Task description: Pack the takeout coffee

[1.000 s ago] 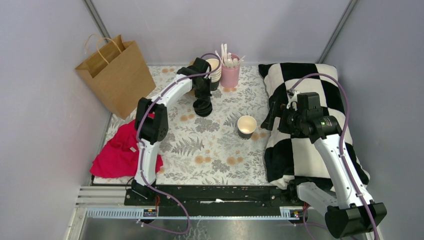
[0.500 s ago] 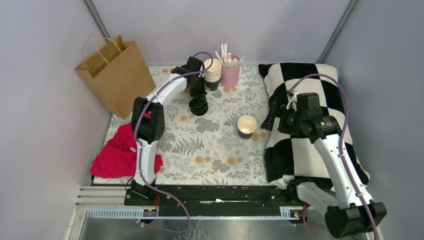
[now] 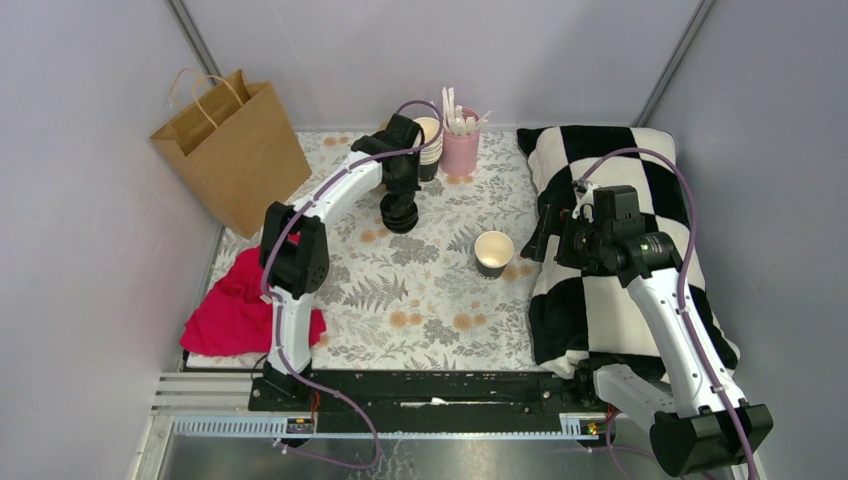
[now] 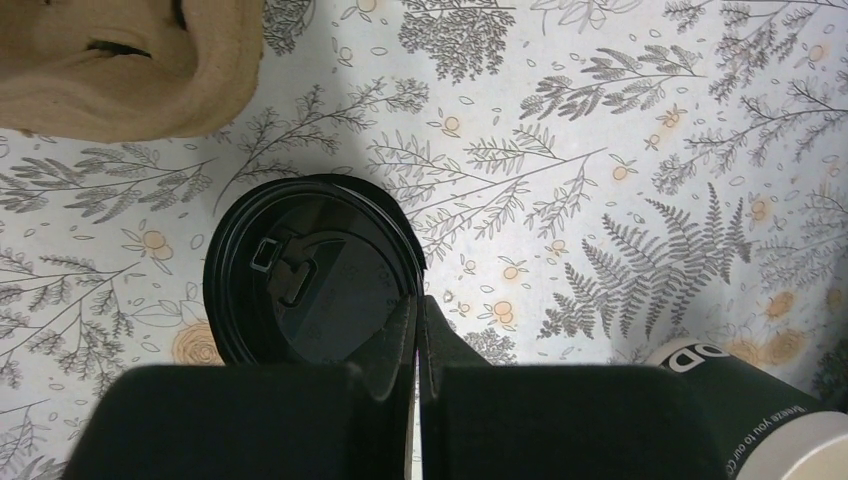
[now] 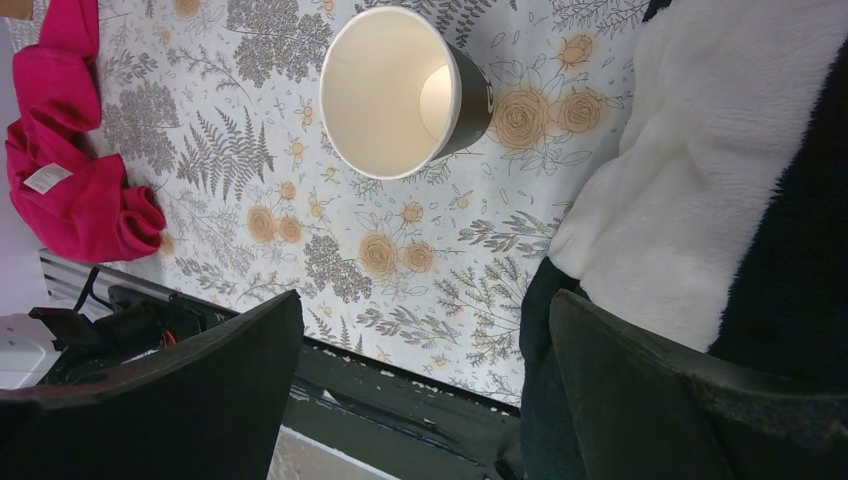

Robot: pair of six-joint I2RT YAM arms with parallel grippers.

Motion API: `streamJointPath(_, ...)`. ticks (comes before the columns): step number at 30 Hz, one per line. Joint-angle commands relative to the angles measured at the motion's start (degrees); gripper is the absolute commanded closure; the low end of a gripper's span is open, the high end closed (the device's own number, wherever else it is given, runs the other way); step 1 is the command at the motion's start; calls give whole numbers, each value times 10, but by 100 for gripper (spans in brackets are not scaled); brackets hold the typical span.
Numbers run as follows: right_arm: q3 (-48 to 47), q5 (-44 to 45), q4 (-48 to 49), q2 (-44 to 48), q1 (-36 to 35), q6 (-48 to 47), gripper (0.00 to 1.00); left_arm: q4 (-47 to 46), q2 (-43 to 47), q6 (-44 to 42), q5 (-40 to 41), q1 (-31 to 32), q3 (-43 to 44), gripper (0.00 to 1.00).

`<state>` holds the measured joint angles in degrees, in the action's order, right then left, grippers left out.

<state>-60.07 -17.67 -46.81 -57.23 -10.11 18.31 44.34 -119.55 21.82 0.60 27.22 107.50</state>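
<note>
The takeout coffee cup [image 3: 493, 250], black outside and cream inside, stands upright and lidless on the floral cloth; the right wrist view looks down into it [image 5: 390, 90]. A low stack of black lids [image 3: 400, 212] sits farther back. My left gripper [image 3: 403, 190] hangs right over it, shut, its tips [image 4: 418, 300] at the right rim of the top lid [image 4: 310, 270]. I cannot tell whether the rim is pinched. My right gripper [image 3: 545, 235] stays wide open to the right of the cup, above the blanket's edge, nothing between its fingers [image 5: 420, 300].
A brown paper bag [image 3: 235, 150] stands at the back left. Nested lidless cups [image 3: 428, 140] and a pink holder of stirrers [image 3: 461, 145] are behind the lids. A red cloth [image 3: 240, 305] lies front left, a checkered blanket [image 3: 620, 250] on the right.
My left arm swung a little left and back, then returned right, staying shut over the lid stack, which shifted slightly with it. The right arm and the cup have not moved.
</note>
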Motion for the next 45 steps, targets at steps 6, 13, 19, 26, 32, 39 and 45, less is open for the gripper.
streamJointPath(6, 1, -14, 14, 3, -3, 3, 0, 2, 14, -15, 44, 3, 22, 100)
streamJointPath(13, -1, -14, 12, 3, -4, 3, 0, 23, -2, -11, 33, 2, 51, 100)
streamJointPath(19, -4, -16, 13, 0, -4, 2, 0, 59, -42, -16, 13, 1, 82, 100)
streamJointPath(26, -7, -15, 10, -2, -3, 0, 0, 67, -53, -13, -33, -11, 93, 80)
streamJointPath(32, -4, -18, 14, -6, -3, 2, 0, 74, -18, -28, -8, -15, 100, 53)
streamJointPath(39, 0, -20, 16, -8, -3, 2, 0, 104, -3, -11, 38, -54, 70, 55)
streamJointPath(45, 0, -22, 18, -10, -3, 3, 0, 126, -27, -10, 74, -77, 68, 62)
